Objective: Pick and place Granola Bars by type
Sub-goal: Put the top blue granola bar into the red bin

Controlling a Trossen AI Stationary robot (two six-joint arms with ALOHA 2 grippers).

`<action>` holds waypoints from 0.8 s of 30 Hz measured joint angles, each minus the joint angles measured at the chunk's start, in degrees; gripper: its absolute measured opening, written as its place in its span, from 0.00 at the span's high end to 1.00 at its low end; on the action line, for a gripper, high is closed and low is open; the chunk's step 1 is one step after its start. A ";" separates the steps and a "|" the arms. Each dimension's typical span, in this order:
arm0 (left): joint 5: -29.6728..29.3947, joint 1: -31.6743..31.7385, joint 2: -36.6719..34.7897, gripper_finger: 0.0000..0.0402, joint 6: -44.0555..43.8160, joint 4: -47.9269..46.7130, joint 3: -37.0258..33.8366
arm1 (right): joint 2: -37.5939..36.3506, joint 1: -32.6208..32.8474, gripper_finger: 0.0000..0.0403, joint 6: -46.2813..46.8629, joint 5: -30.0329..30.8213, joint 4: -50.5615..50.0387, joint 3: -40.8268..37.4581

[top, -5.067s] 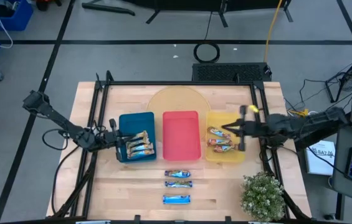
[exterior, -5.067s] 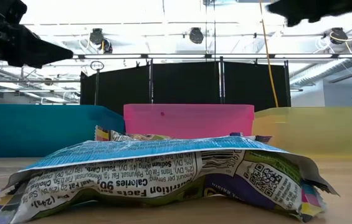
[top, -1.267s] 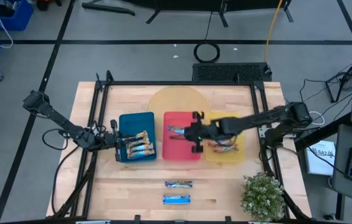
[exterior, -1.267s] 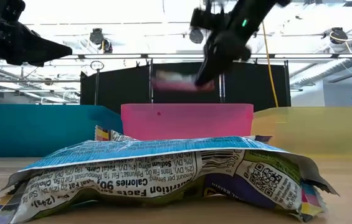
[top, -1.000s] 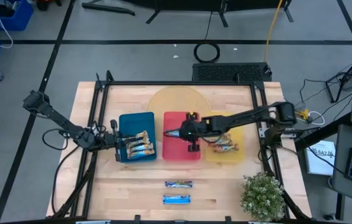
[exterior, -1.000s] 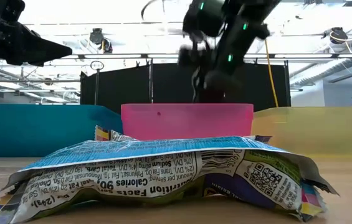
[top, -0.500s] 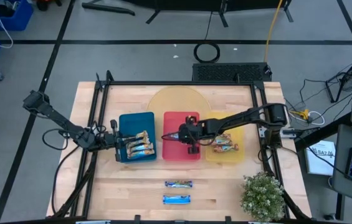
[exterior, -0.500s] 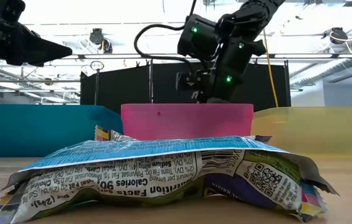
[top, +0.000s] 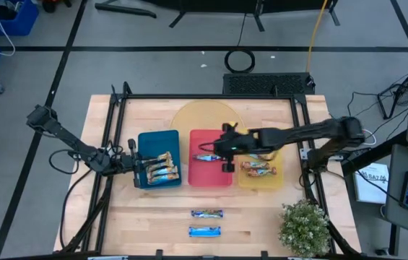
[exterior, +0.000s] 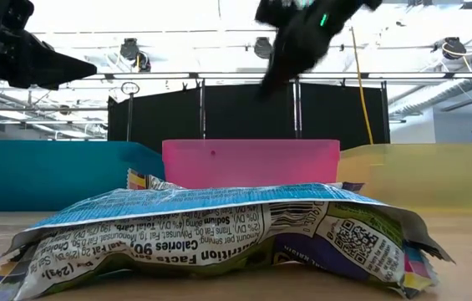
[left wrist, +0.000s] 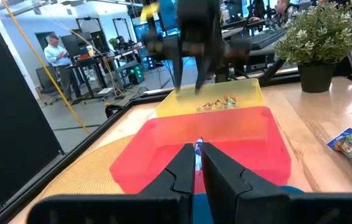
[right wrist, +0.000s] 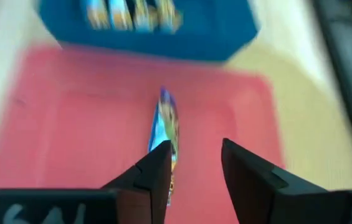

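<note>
right gripper (top: 220,157): over the red tray (top: 211,175), fingers apart, holding nothing
blue-white bar (top: 205,157): lies in the red tray
left gripper (top: 141,167): at the blue tray (top: 153,141), fingers pressed together

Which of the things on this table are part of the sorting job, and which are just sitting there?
Job:
- blue bar in red tray
- two blue bars on table
- tan bars in blue tray
- red bars in yellow tray

Just there:
- plant
- round mat
</note>
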 joint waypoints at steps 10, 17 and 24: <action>-0.04 0.00 0.00 0.91 -1.21 -2.68 0.00 | -28.90 8.12 0.92 -5.79 -2.20 9.69 -15.34; -0.19 0.00 -0.01 0.91 -2.31 -2.45 -0.02 | -48.38 11.69 0.98 -4.02 -2.81 20.77 -35.02; 4.40 0.01 0.03 0.91 -10.54 -6.80 1.07 | -54.97 14.02 1.00 -3.03 4.70 36.85 -51.62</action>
